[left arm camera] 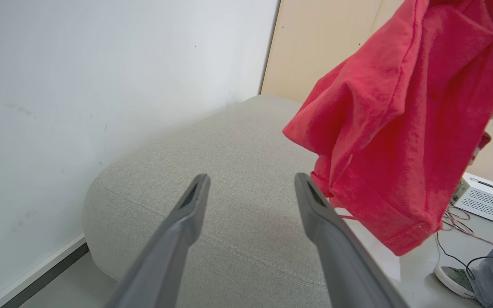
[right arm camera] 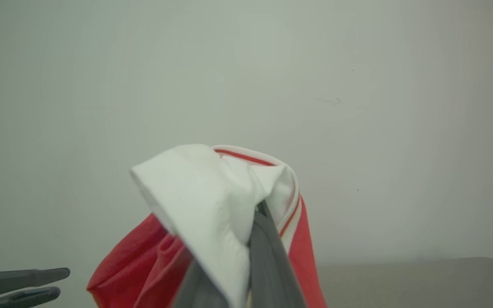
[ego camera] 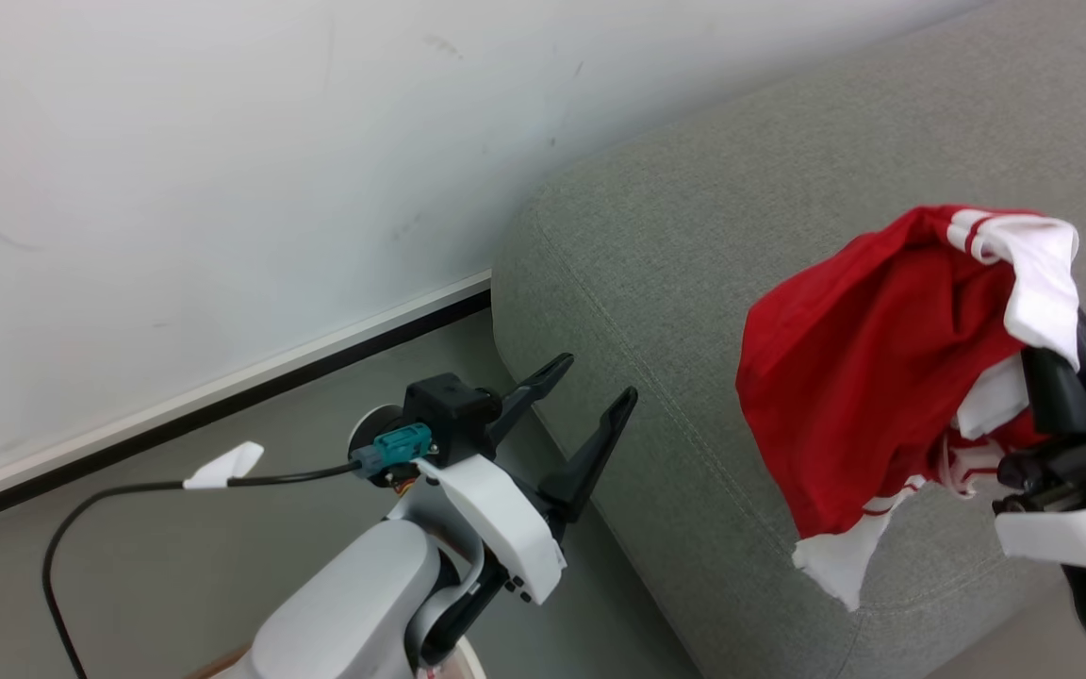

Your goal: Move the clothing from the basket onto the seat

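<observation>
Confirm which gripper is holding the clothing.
The right gripper, shut on the red clothing over the seat; the left gripper is open and empty.

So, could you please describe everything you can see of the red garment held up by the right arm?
The clothing is one bright red garment of soft, matte fabric, with a white band carrying a red stripe on top and white trim at its lower hem. Bunched and creased, it hangs limp from the right gripper, whose fingers are shut on the white band. It dangles above the grey seat, apparently clear of it.
</observation>
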Tool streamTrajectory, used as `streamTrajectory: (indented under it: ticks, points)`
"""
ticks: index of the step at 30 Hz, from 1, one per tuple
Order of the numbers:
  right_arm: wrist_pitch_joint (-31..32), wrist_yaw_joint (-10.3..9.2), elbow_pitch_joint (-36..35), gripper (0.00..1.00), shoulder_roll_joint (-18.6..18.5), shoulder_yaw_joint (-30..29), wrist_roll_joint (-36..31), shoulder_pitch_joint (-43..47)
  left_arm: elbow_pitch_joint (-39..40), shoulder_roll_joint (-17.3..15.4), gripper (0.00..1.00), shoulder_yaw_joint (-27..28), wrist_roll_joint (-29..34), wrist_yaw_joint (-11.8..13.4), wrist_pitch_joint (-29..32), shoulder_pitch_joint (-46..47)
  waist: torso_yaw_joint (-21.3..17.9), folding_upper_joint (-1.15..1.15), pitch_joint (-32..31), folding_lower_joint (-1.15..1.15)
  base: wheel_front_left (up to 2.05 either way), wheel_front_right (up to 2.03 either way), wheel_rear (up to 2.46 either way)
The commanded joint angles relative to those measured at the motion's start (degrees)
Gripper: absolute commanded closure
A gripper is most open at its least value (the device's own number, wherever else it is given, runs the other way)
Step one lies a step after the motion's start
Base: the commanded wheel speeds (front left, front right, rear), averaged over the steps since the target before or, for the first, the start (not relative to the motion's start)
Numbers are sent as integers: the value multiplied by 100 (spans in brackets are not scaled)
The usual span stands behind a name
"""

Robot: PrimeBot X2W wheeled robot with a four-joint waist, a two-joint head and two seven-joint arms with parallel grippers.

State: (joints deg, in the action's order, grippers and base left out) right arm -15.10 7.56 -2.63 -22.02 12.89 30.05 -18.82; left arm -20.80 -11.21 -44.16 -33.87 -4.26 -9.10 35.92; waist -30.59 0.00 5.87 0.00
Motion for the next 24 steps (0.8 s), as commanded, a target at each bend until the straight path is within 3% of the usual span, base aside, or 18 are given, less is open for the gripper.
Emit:
streamTrajectory:
  ticks: [1, 10, 24]
  points:
    - [29, -14, 58, 100, -62, 30, 69, -169, -14, -44, 0, 19, -60, 23, -42, -20, -2, 0, 14, 0, 0, 0, 0]
    - [130, -14, 587, 100, -303, 191, 366, -1152, 294, -229, 0, 40, 61, 193, 56, 59, 15, 0, 457, 0, 0, 0, 0]
    - [12, -15, 1898, 100, -1114, -82, 688, -2667, 708, -333, 0, -75, 380, 247, 361, 732, 759, 0, 1798, 0, 0, 0, 0]
